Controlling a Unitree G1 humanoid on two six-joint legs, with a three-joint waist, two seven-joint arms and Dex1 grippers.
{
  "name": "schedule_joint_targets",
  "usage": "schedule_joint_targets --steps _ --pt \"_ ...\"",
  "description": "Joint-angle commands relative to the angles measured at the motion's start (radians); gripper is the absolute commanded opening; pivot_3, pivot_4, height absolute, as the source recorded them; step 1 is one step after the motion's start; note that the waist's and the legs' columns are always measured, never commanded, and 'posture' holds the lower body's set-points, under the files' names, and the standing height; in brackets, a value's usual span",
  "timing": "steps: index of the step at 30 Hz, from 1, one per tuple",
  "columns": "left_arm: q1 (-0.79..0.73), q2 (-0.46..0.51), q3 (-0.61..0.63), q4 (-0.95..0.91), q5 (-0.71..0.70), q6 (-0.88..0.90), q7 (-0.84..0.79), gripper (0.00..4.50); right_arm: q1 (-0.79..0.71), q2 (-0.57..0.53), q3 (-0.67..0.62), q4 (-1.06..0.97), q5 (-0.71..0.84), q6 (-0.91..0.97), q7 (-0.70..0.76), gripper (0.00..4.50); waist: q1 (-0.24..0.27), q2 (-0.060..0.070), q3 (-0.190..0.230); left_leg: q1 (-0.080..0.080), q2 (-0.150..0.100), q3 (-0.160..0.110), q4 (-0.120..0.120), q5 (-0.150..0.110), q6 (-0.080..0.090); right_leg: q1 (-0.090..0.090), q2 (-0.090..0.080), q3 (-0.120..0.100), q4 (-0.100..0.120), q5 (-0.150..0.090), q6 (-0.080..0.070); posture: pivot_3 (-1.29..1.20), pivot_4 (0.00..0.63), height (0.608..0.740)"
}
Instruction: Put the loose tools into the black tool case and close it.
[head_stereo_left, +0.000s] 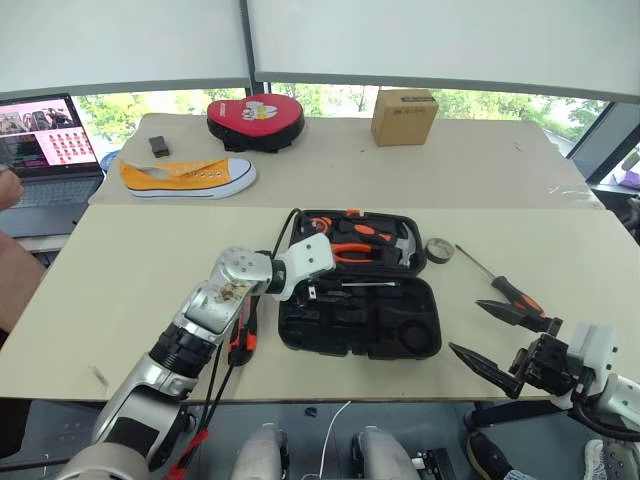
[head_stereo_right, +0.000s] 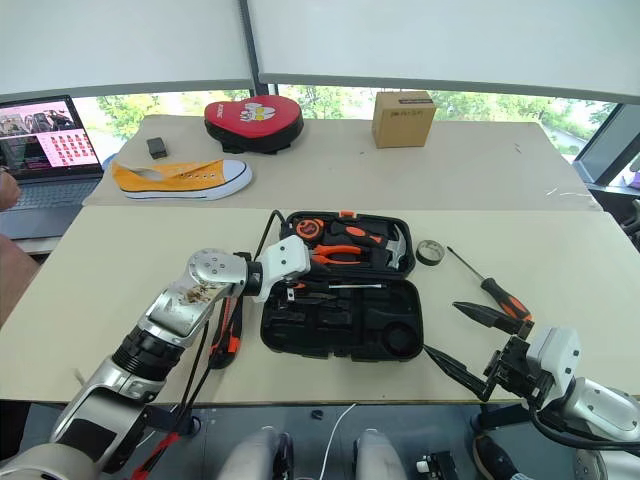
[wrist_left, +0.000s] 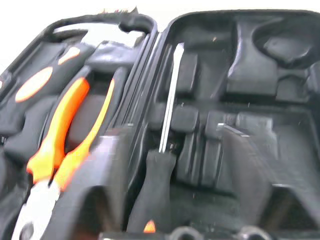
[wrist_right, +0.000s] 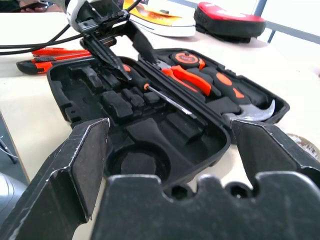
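- Case (head_stereo_left: 360, 325) lies open on the counter (head_stereo_left: 120, 290), straight ahead of me. Far half holds pliers (head_stereo_left: 352, 252) and a hammer; near half has mostly bare recesses.
- One screwdriver (wrist_right: 150, 92) sits in the near half along the hinge; my left gripper (wrist_right: 117, 62) is over its handle end, jaws well open. I can't tell whether they touch it.
- Right gripper (head_stereo_left: 495, 340) hovers off the counter's near right corner, jaws wide, holding nothing.
- Loose: second screwdriver (head_stereo_left: 500, 285) right of the case; tape roll (head_stereo_left: 439, 250) just beside its far right corner; knife (head_stereo_left: 243, 335) by its left edge, under my left arm.
- Handling, my judgement: screwdrivers are stiff and light, and the smooth shaft may slip or roll, so take the ribbed handle.
- Tape roll is light and low; pinch across its rim.
- Lid looks rigid; push near the latch edge.
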Motion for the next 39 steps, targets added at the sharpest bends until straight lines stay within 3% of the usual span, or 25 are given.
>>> schedule_joint_targets --steps 1,4,13,20,23,26,33,36,39 --pt "-0.001 -0.017 0.019 0.046 0.020 -0.045 0.037 1.16 -0.010 0.003 -0.006 -0.033 0.012 0.002 -0.015 4.50 0.001 0.000 0.000 0.000 0.000 0.000 0.000 0.000 0.000 0.000 0.000 0.000 0.000 0.000 0.000 0.00 0.150 0.740" --pt "0.012 -0.031 0.002 0.059 0.025 -0.041 0.038 0.02 -0.015 0.007 -0.003 -0.032 0.009 0.002 -0.020 4.50 0.002 0.000 0.000 -0.001 0.000 0.000 0.000 0.000 0.000 0.000 0.000 0.000 0.000 0.000 0.000 0.00 0.150 0.740" --pt "0.039 -0.060 -0.061 0.115 0.072 0.027 0.041 0.02 -0.011 0.015 0.005 -0.029 0.005 -0.001 -0.033 4.50 0.004 0.001 -0.001 0.002 0.000 0.000 0.001 0.000 0.000 0.002 0.000 0.000 0.000 0.000 0.000 0.00 0.150 0.740" --pt "0.026 -0.077 -0.067 0.154 0.094 -0.017 0.029 0.02 -0.004 0.016 -0.001 -0.028 -0.002 0.014 -0.059 4.50 0.004 0.003 -0.003 0.010 -0.001 -0.001 0.001 -0.001 0.001 0.014 -0.001 -0.002 -0.003 0.000 0.001 0.00 0.150 0.740" --pt "0.034 -0.113 0.052 0.137 -0.007 -0.117 0.040 0.02 0.006 0.031 -0.050 -0.023 0.020 0.024 -0.105 4.50 0.004 0.004 -0.003 0.010 -0.001 -0.002 0.001 -0.001 0.001 0.014 -0.002 -0.002 -0.003 0.000 0.001 0.00 0.150 0.740" --pt "0.072 -0.108 0.195 0.069 -0.156 -0.188 -0.020 0.61 0.044 0.041 -0.130 0.021 0.045 0.020 -0.124 4.50 0.001 0.004 -0.003 0.007 -0.001 -0.002 0.001 -0.001 0.001 0.011 -0.003 -0.002 -0.003 0.000 0.001 0.00 0.150 0.740" --pt "0.240 0.023 0.430 -0.045 -0.443 -0.257 -0.256 3.26 0.115 0.068 -0.263 0.200 0.001 -0.063 -0.140 4.50 -0.009 0.006 -0.004 0.005 0.000 -0.002 0.000 -0.001 0.001 0.007 -0.002 -0.002 -0.003 0.000 0.001 0.00 0.150 0.740" --pt "0.357 0.116 0.527 -0.061 -0.494 -0.270 -0.326 4.40 0.156 0.078 -0.300 0.268 -0.020 -0.076 -0.152 4.50 -0.014 0.007 -0.004 0.006 0.002 -0.001 -0.001 -0.001 0.001 0.008 -0.003 -0.002 -0.003 -0.001 0.000 0.00 0.150 0.740" --pt "0.452 0.174 0.593 -0.058 -0.527 -0.288 -0.369 4.47 0.175 0.060 -0.304 0.282 -0.030 -0.074 -0.144 4.50 -0.016 0.007 -0.004 0.007 0.002 -0.001 -0.002 -0.001 0.001 0.009 -0.004 -0.002 -0.003 -0.001 -0.001 0.00 0.150 0.740"
